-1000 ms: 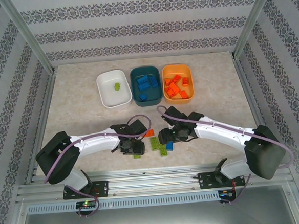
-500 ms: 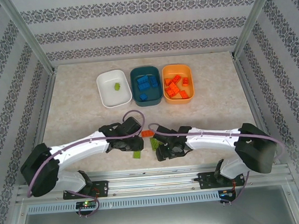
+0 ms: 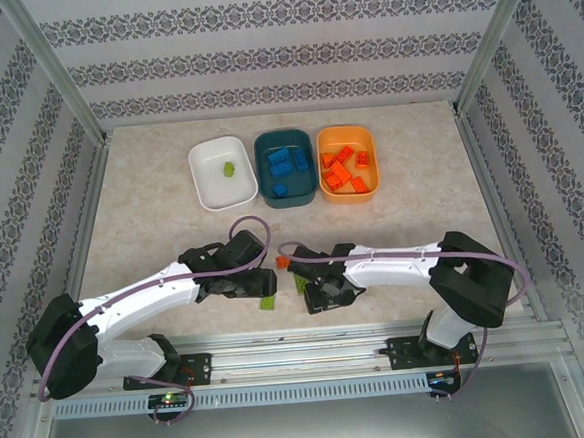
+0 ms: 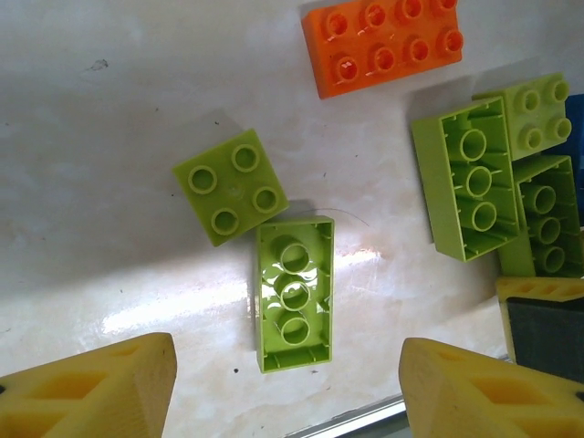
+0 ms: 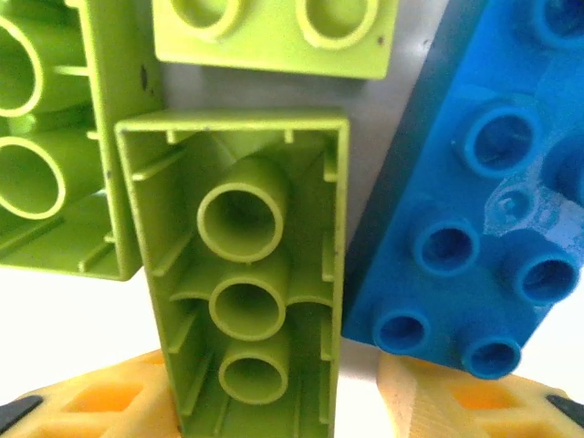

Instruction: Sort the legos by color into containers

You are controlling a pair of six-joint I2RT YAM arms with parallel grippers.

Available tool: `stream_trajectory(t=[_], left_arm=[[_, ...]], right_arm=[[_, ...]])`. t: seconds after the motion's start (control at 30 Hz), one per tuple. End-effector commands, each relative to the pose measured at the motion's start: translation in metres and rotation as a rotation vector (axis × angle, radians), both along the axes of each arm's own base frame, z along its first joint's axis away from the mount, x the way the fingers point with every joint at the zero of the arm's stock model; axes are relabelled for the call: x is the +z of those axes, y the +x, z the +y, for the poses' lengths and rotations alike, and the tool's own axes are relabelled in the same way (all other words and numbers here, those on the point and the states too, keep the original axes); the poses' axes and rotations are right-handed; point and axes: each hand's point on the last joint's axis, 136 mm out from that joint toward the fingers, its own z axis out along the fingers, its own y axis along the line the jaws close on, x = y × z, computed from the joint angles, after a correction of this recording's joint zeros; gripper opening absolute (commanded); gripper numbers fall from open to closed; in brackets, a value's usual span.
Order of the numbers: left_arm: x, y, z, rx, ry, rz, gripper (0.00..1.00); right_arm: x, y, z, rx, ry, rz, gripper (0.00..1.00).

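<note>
Left wrist, spread fingers (image 4: 91, 388), lego (image 4: 294, 292) beside table edge (image 4: 351, 425)

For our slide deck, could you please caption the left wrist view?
Open left gripper poised over an upturned lime brick, beside a square lime brick and an orange brick.

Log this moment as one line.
left gripper open above upturned lime brick | right gripper open astride second upturned lime brick, beside blue brick | orange brick on table
</note>
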Motion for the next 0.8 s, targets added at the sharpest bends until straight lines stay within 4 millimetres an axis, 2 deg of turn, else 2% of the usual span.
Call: stream_trajectory(t=[0.0,0.3,0.37,0.47,0.77], left_arm=[[-0.004,-0.003,0.013,0.002,0.043,0.006,0.68],[-0.009,-0.006,0.015,-0.01,0.046,0.013,0.77],[-0.011,-0.006,0.014,-0.011,0.046,0.017,0.78],[-0.012,-0.006,0.014,-0.013,0.044,0.018,0.78],[-0.011,-0.007,0.017,-0.011,0.05,0.012,0.8]], right_arm=[[-0.01,0.023,0.018,0.004,0.03,-0.079,0.51],[0.003,0.029,0.022,0.007,0.056,-0.119,0.43],[0.005,0.028,0.021,0.006,0.056,-0.119,0.44],[0.006,0.028,0.019,0.005,0.05,-0.123,0.52],[0.013,0.036,0.02,0.019,0.034,-0.157,0.51]])
